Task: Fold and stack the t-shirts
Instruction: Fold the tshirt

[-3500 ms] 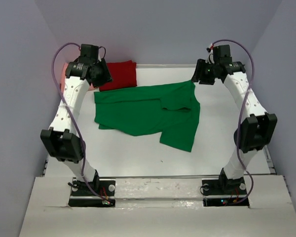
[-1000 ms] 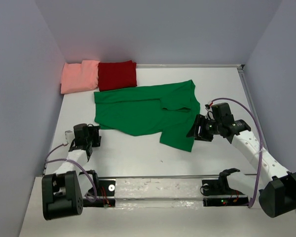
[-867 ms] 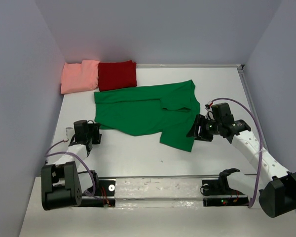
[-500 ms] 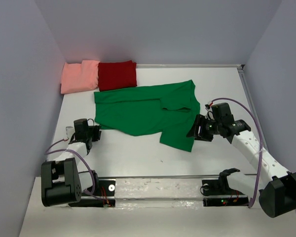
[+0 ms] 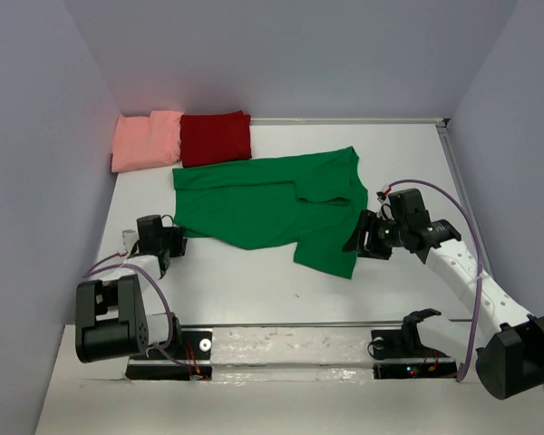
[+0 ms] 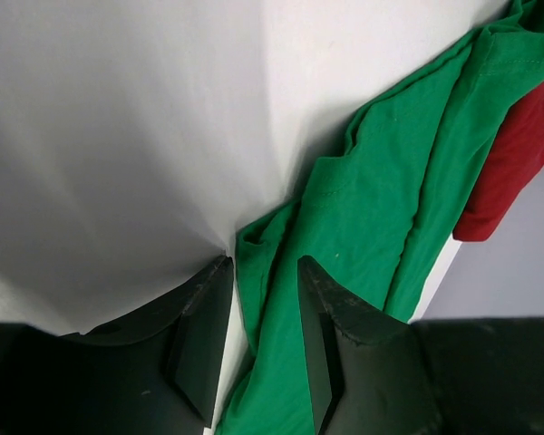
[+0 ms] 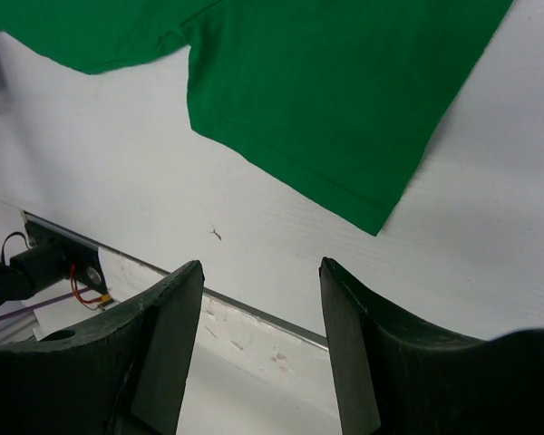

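Note:
The bright green t-shirt (image 5: 272, 204) lies spread and partly folded in the middle of the table. Its lower left corner (image 6: 381, 181) reaches between the fingers of my left gripper (image 6: 265, 263), which stands low at the table's left (image 5: 174, 243); the jaws are apart around the bunched edge, not pressed on it. My right gripper (image 5: 355, 240) hovers open just off the shirt's lower right hem (image 7: 344, 82), with only bare table between its fingers (image 7: 261, 265). The dark red t-shirt (image 5: 216, 138) and the salmon-pink t-shirt (image 5: 147, 140) lie folded side by side at the back left.
The white table (image 5: 254, 281) ends at a metal rail (image 5: 290, 328) near the arm bases. Purple walls stand close on the left, back and right. The dark red shirt's corner (image 6: 517, 154) shows beyond the green fabric in the left wrist view.
Both arms came down from the back of the table. Over the last second my left gripper slid forward onto the green shirt's corner and its jaws narrowed. The right arm stayed still.

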`<state>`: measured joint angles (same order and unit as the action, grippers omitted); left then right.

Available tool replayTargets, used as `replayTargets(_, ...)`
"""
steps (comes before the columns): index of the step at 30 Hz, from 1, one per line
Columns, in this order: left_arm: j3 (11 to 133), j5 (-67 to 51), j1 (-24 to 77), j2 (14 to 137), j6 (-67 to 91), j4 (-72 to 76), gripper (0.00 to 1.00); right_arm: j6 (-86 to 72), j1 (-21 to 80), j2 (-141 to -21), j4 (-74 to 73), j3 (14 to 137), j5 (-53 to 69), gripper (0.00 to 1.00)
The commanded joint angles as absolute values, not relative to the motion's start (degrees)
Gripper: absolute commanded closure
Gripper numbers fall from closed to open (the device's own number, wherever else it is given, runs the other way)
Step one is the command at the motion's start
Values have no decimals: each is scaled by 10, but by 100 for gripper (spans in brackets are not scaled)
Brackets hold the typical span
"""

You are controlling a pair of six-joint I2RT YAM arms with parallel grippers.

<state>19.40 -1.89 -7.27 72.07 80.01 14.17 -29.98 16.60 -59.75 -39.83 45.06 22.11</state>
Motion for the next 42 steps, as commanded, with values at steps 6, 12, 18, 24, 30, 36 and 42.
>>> replayTargets(6,234,-6,-76,762,797,113,51,-290,170,-586,-385,456,218,40)
replayTargets(12,243,-6,-76,769,796,105,52,-288,170,-585,-387,457,216,40)
replayTargets(18,251,-11,-76,778,794,92,69,-288,170,-586,-387,459,215,40)
replayTargets(24,257,-11,-76,783,796,87,90,-287,170,-589,-386,458,214,40)
replayTargets(30,259,-15,-76,786,795,84,98,-293,170,-592,-396,460,213,39)
replayTargets(36,263,-29,-76,785,798,90,100,-297,170,-626,-483,476,192,39)
replayTargets(42,283,-43,-76,787,790,90,100,-324,170,-621,-494,440,177,40)
